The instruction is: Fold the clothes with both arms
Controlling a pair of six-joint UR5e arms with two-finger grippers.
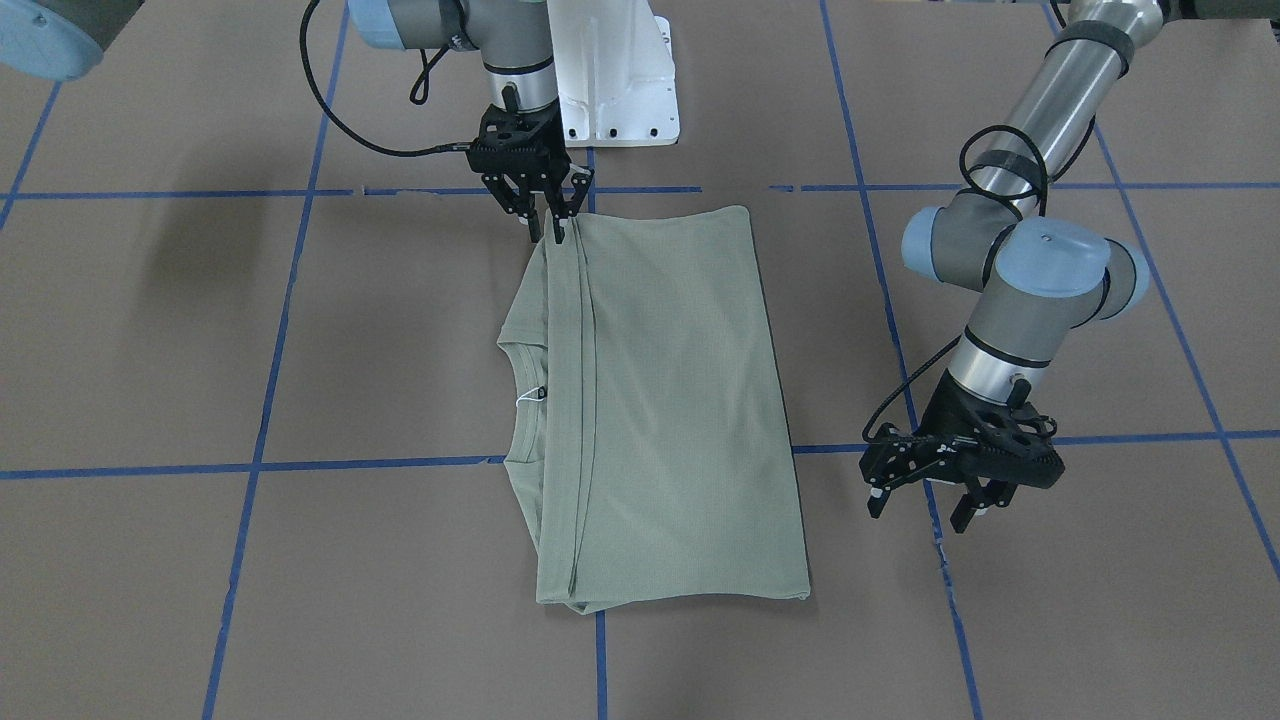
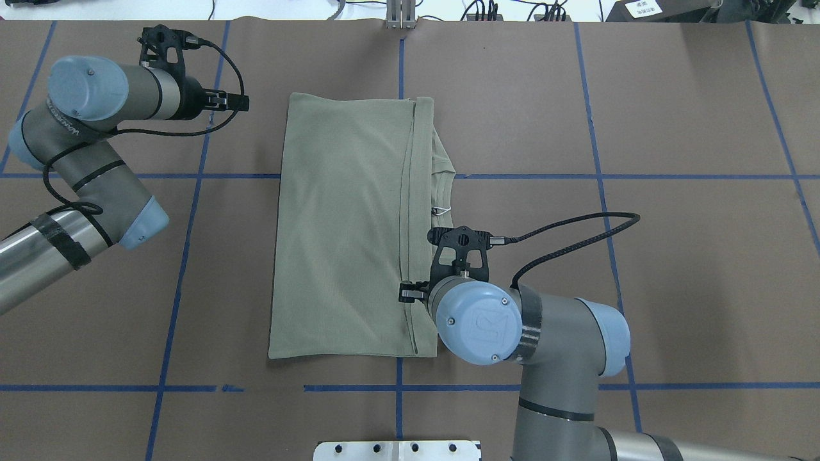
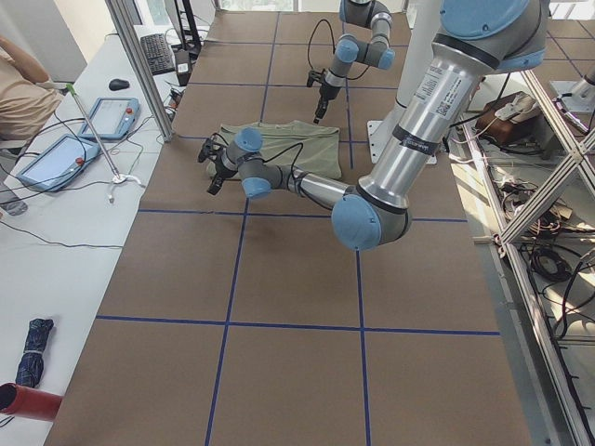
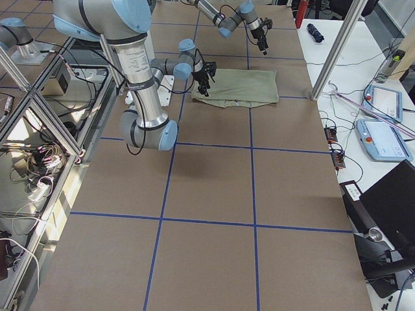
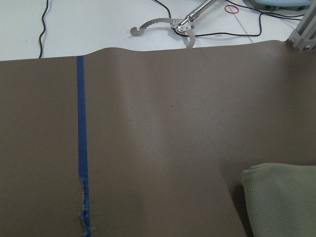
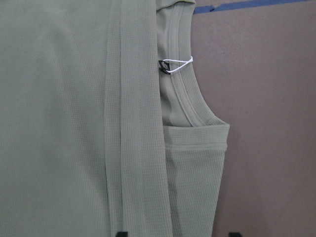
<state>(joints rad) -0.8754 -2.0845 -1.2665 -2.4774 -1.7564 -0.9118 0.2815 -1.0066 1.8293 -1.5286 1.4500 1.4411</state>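
The shirt lies folded flat on the surface. Right pincer hangs open at its collar-side corner, left pincer open off the opposite edge; next, probably, both grip corners to halve it.

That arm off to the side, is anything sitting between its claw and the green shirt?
Nothing visible. Only bare brown table crossed by blue tape lines lies between the left gripper and the shirt. The gripper is open and apart from the cloth.
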